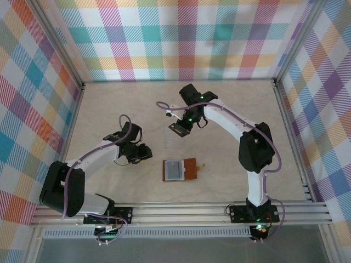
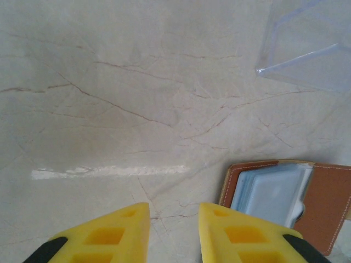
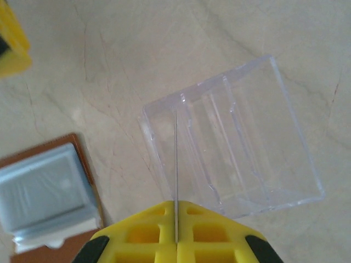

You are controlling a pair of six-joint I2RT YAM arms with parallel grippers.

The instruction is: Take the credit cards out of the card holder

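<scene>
The enclosure has multicoloured plaid fabric walls (image 1: 181,38) on the left, far and right sides. The floor is a flat beige marble-pattern table (image 1: 109,109) with thin reddish veins.

The left gripper (image 2: 173,211) hovers low over bare table, just left of the wallet. Its yellow fingers (image 2: 120,230) are partly spread, with only table surface showing in the gap. They hold and touch nothing.

The right gripper (image 3: 176,204) is far of the wallet, over the stand. Its fingers are pressed together, pinching one thin grey credit card (image 3: 176,159), seen edge-on.

The brown leather folding card holder (image 1: 181,170) lies open and flat at the near centre of the table. Grey-blue pockets cover its left half. A small strap tab (image 1: 202,164) projects right.

The clear slotted plastic stand (image 3: 236,142) rests just far of the card holder. The card hangs over its left rim; contact cannot be determined.
</scene>
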